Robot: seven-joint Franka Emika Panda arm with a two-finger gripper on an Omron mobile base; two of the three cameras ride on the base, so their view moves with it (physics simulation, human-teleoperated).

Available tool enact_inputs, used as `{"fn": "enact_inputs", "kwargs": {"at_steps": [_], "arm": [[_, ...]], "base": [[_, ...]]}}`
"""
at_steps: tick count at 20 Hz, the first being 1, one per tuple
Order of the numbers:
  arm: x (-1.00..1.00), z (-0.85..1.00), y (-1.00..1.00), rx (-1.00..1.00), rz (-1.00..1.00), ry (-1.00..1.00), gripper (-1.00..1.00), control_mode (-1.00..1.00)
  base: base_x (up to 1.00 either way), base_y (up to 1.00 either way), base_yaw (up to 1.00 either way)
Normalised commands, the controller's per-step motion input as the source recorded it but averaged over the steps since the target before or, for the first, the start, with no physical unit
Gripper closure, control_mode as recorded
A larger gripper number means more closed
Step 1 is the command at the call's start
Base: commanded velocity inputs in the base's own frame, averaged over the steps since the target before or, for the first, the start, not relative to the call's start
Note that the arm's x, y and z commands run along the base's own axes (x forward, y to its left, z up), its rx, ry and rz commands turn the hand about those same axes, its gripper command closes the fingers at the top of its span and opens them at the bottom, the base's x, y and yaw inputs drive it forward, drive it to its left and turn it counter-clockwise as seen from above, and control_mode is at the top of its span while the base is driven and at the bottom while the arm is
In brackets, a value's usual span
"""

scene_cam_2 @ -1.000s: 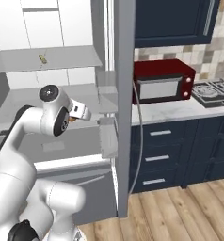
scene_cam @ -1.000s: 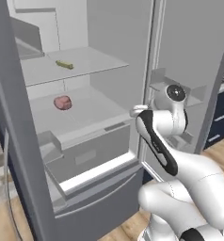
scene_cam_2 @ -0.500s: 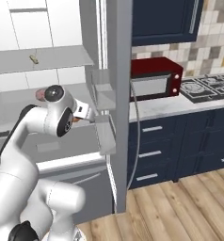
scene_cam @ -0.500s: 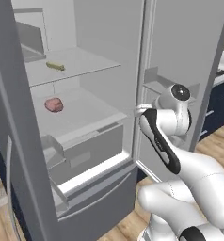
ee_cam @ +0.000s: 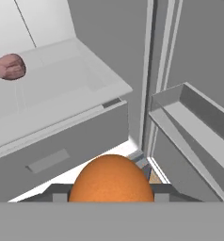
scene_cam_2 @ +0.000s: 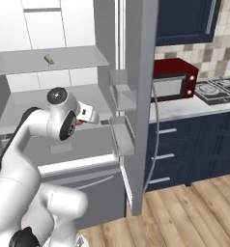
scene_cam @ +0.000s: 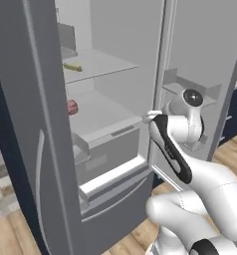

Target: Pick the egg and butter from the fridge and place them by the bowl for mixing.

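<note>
Right up close, my gripper (ee_cam: 111, 195) is pinching the egg (ee_cam: 111, 181) between its tips; it's light, smooth and fragile, so I trust a gentle squeeze across its middle. Farther back, the butter (scene_cam: 72, 66) lies on the fridge (scene_cam: 110, 64) upper shelf, small and stiff-looking, best pinched across its narrow sides.

In the open fridge (scene_cam: 115, 60), the butter (scene_cam: 73, 66) lies on the upper shelf, the meat (scene_cam: 71, 106) on the shelf below. The egg (ee_cam: 111, 180) sits between the fingers, before the drawers.
</note>
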Motion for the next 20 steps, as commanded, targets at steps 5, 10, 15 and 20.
{"fn": "enact_inputs", "kwargs": {"at_steps": [5, 10, 15, 20], "arm": [[0.00, 0.00, 0.00, 0.00, 0.00, 0.00, 1.00, 1.00], [0.00, 0.00, 0.00, 0.00, 0.00, 0.00, 1.00, 1.00], [0.00, 0.00, 0.00, 0.00, 0.00, 0.00, 1.00, 1.00], [0.00, 0.00, 0.00, 0.00, 0.00, 0.00, 1.00, 1.00]], "base": [[-0.64, 0.54, -0.22], [-0.35, 0.35, -0.60], [-0.13, 0.24, -0.78], [-0.15, 0.23, -0.79]]}}
